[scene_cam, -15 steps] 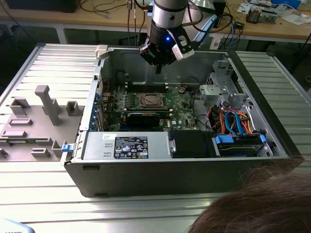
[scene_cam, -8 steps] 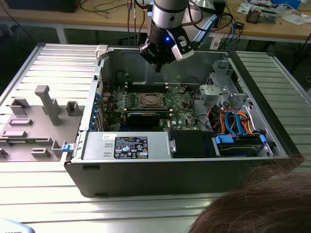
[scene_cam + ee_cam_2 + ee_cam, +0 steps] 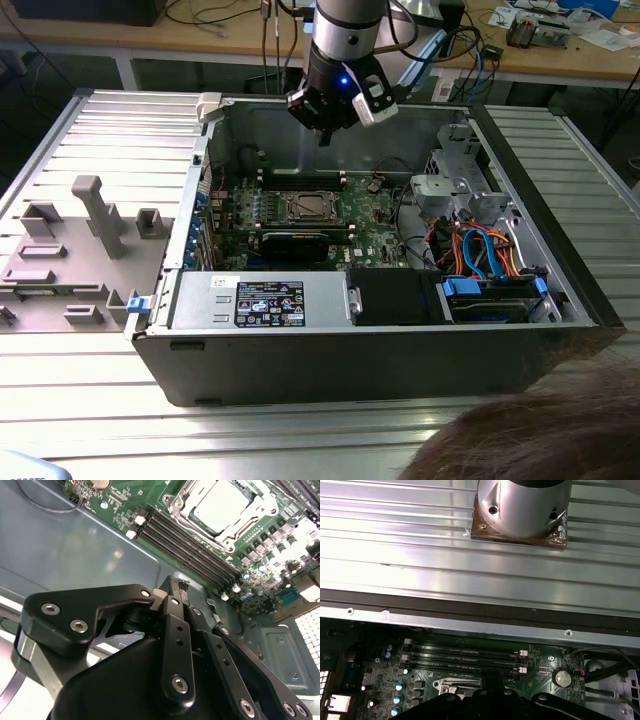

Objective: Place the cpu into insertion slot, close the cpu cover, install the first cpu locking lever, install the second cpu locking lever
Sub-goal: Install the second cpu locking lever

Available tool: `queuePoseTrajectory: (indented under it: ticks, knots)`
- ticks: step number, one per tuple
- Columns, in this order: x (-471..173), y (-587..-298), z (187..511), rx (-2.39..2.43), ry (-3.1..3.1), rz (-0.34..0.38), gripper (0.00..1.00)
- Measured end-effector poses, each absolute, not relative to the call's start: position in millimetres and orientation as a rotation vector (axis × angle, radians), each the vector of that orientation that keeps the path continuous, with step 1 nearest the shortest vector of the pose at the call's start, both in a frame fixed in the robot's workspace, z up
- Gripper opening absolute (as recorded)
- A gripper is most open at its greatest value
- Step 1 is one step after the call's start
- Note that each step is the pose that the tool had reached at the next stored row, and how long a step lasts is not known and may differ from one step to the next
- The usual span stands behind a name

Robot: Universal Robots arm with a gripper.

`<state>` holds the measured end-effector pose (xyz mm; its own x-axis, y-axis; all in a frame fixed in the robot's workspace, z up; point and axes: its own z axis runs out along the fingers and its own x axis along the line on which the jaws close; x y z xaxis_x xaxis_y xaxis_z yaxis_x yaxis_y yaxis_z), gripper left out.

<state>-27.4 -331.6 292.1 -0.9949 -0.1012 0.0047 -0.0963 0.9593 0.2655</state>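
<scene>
Inside the open grey metal computer case (image 3: pixel 400 350) on the ribbed aluminium bench (image 3: pixel 90 400), the silvery-grey square cpu (image 3: pixel 309 207) sits in its pale-rimmed insertion slot (image 3: pixel 176 502) on the green board (image 3: pixel 375 225), while the black claw (image 3: pixel 324 135) hangs above, fingers together, empty.

No legible print; small unreadable label (image 3: pixel 270 303) on the case.

Silver-grey arm (image 3: pixel 349 25) — black gripper (image 3: pixel 176 592), silver screws, blue light.
</scene>
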Motion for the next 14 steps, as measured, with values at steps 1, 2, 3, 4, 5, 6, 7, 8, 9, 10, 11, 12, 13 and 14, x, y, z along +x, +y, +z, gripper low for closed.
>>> queuePoseTrajectory:
  ticks: [1,2,3,4,5,6,7,8,9,10,11,12,13,14]
  knots:
    - [-27.4,-331.6,292.1,0.156,-3.091,-0.426,0.11]
    - [-27.4,-331.6,292.1,0.156,-3.09,-0.432,0.11]
    - [-27.4,-331.6,292.1,0.156,-3.089,-0.437,0.11]
    - [-27.4,-331.6,292.1,0.156,-3.089,-0.443,0.11]
    - [-27.4,-331.6,292.1,0.156,-3.088,-0.448,0.11]
    - [-27.4,-331.6,292.1,0.156,-3.088,-0.453,0.11]
    - [-27.4,-331.6,292.1,0.156,-3.087,-0.458,0.11]
    - [-27.4,-331.6,292.1,0.156,-3.086,-0.463,0.11]
    - [-27.4,-331.6,292.1,0.156,-3.086,-0.468,0.11]
    - [-27.4,-331.6,292.1,0.156,-3.085,-0.473,0.11]
    - [-27.4,-331.6,292.1,0.156,-3.085,-0.478,0.11]
    - [-27.5,-331.6,292.1,0.156,-3.083,-0.492,0.11]
    - [-27.4,-331.6,292.1,0.157,-3.082,-0.502,0.11]
    - [-27.4,-331.6,292.1,0.157,-3.081,-0.51,0.11]
